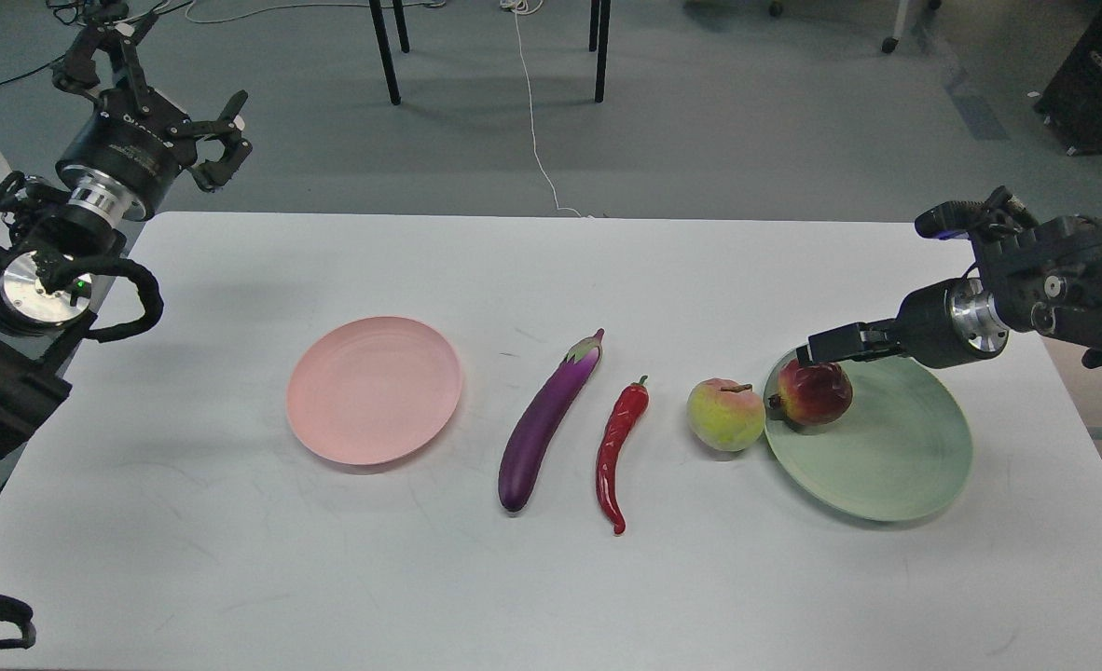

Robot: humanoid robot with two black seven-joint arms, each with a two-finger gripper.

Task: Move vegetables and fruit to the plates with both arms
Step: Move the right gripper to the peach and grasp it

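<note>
White table (234,559) | pink plate (374,390) bare | green plate (887,457): pomegranate (814,393) | right tool (817,349) unclear | left tool (173,121) spread

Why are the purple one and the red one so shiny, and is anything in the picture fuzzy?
In the head view, the glossy eggplant and chili pepper catch overhead light as pale streaks; the matte pink plate and green plate show no glare. Shadows on the table are soft and faint. The head view looks sharp overall; only the dark right gripper is hard to make out.
</note>
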